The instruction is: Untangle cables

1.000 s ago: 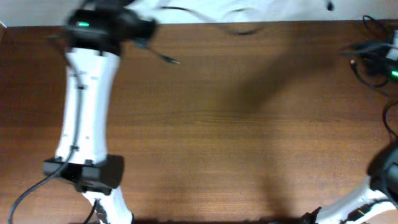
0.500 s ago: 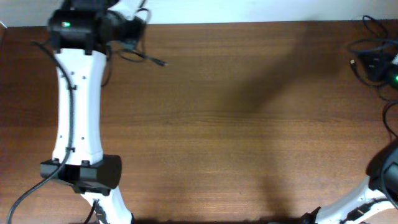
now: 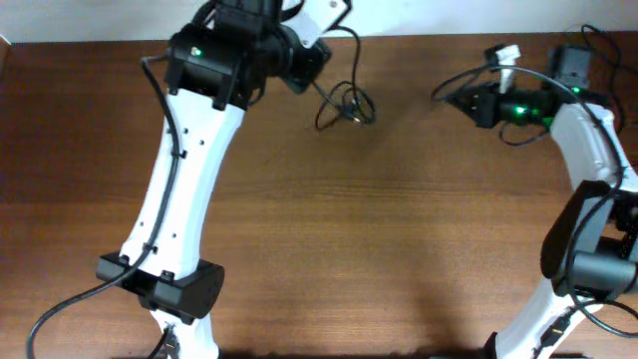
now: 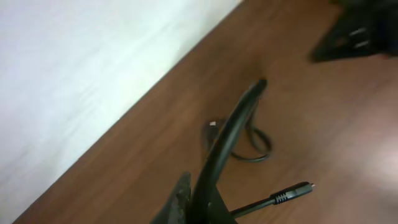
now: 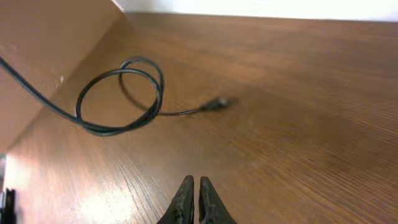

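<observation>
My left gripper (image 4: 202, 208) is shut on a thin black cable (image 4: 233, 134), which rises out of the jaws. Its lower part hangs as a small loop (image 4: 252, 142) above the wood, and a plug end (image 4: 292, 193) sticks out beside the jaws. From overhead, the left gripper (image 3: 311, 78) is at the table's far middle, with the cable loop (image 3: 344, 105) just to its right. My right gripper (image 5: 198, 190) is shut with nothing in it, low over the table. It faces the same cable loop (image 5: 121, 96) and plug (image 5: 217, 102). Overhead, the right gripper (image 3: 464, 100) is right of the loop, apart from it.
The wooden table (image 3: 349, 229) ends at a white wall (image 4: 74, 74) along its far edge. A thin black cord (image 3: 454, 78) arcs up beside the right wrist. The left arm's white link (image 3: 179, 189) crosses the left half of the table.
The left arm has swung from the far left corner to the far middle, carrying the cable, whose loop now hangs in the air. The right arm has moved in from the right edge.
</observation>
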Robot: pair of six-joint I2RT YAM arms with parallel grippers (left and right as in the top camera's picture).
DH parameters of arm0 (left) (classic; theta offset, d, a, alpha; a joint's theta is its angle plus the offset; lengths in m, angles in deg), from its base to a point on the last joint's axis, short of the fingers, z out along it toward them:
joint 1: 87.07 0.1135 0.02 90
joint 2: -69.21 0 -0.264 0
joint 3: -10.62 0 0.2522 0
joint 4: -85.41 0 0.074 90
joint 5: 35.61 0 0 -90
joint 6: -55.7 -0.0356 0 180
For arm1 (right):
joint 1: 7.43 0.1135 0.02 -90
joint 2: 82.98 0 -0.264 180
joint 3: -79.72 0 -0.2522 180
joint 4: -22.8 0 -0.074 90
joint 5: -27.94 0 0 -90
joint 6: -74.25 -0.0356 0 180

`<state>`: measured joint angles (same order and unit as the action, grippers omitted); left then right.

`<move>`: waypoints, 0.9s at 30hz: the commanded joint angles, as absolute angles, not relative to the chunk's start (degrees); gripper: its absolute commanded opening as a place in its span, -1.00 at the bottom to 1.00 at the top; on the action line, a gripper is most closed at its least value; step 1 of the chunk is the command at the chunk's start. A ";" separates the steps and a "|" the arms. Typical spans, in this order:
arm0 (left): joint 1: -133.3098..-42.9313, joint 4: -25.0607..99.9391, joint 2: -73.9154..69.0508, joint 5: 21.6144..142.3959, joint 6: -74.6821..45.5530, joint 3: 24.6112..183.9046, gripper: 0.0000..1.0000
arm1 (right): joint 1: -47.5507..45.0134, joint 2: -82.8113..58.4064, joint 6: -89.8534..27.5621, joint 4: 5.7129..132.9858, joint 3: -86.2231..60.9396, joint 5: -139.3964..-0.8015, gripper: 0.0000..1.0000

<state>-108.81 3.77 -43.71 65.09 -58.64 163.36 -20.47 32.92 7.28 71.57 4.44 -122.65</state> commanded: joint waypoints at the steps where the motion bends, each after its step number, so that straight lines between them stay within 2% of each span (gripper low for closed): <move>1: -110.45 3.86 -41.79 72.21 -57.92 164.30 -1.00 | -18.61 32.79 9.11 71.70 4.90 -118.85 -0.92; 8: -114.60 3.46 -44.95 73.57 -57.92 164.15 -1.00 | -18.55 32.79 9.09 71.74 4.90 -118.76 -0.92; 14: -116.70 4.23 -53.30 74.11 -58.77 164.15 -1.00 | -18.94 32.31 9.07 70.67 5.25 -117.56 -0.92; 18: -115.30 6.50 -60.28 65.04 -61.61 164.15 -1.00 | -20.36 30.63 5.09 69.34 7.74 -110.39 -0.92; 21: -113.53 7.35 -64.17 65.02 -62.27 164.15 -1.00 | -22.00 29.47 3.39 69.40 10.41 -109.19 -0.92; 22: -112.72 7.53 -65.39 65.15 -62.22 164.15 -0.55 | -22.61 28.88 3.21 69.43 10.93 -109.17 -0.68; 23: -112.17 7.53 -66.07 65.13 -62.22 164.15 0.99 | -23.11 28.22 3.24 69.71 11.22 -109.15 0.32; 24: -111.93 7.55 -66.24 65.13 -62.20 164.15 0.97 | -23.36 27.87 3.21 69.86 11.24 -109.15 0.97; 27: -111.43 8.51 -65.50 65.09 -62.20 165.44 0.97 | -24.08 26.87 3.24 71.00 11.24 -107.00 0.97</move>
